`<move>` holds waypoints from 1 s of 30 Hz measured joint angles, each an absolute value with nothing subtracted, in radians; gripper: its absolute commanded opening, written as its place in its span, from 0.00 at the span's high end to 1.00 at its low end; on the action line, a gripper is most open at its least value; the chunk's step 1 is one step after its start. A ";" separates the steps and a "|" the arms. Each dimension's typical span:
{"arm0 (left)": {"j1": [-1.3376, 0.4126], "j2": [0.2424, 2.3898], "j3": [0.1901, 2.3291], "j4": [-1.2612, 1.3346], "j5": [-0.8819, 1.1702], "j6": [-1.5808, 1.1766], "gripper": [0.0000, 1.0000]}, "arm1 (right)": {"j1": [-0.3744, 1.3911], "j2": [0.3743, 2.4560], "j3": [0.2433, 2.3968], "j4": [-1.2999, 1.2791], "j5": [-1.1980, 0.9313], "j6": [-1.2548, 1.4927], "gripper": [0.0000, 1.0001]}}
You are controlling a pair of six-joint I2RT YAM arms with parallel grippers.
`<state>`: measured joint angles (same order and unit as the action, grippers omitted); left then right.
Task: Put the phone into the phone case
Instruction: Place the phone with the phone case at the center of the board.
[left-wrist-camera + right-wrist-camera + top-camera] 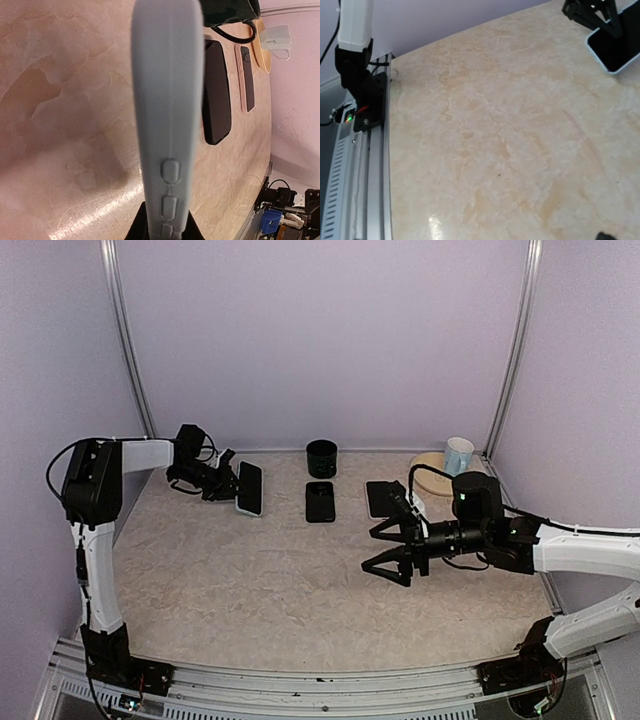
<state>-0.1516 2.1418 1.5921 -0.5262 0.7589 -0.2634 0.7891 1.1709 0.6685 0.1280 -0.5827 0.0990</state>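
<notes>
Top external view, nearest first: the right gripper (368,552) hovers over the worktop (250,590) with its jaws spread wide, holding nothing. Farther back the dark phone (320,501) lies flat, its long axis running near to far, just before a black cup (322,458). Left of the phone, the left gripper (232,486) is clamped on the pale phone case (249,488), which also runs lengthwise near to far.

Both arms pair white tubular links with black joint housings. The left arm (100,570) carries a looping black cable (50,468) at its upper joint; the right arm (585,552) ends in a black pincer (368,551) with triangular, open-framed fingers.
</notes>
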 measured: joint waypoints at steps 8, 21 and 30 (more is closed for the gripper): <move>-0.142 2.247 1.695 -0.628 0.782 -0.204 1.00 | 0.789 1.176 0.667 0.132 -0.582 0.113 0.00; -0.129 2.320 1.782 -0.697 0.827 -0.173 1.00 | 0.789 1.176 0.653 0.133 -0.564 0.113 0.00; -0.119 2.383 1.874 -0.763 0.860 -0.177 0.88 | 0.789 1.176 0.635 0.138 -0.562 0.117 0.00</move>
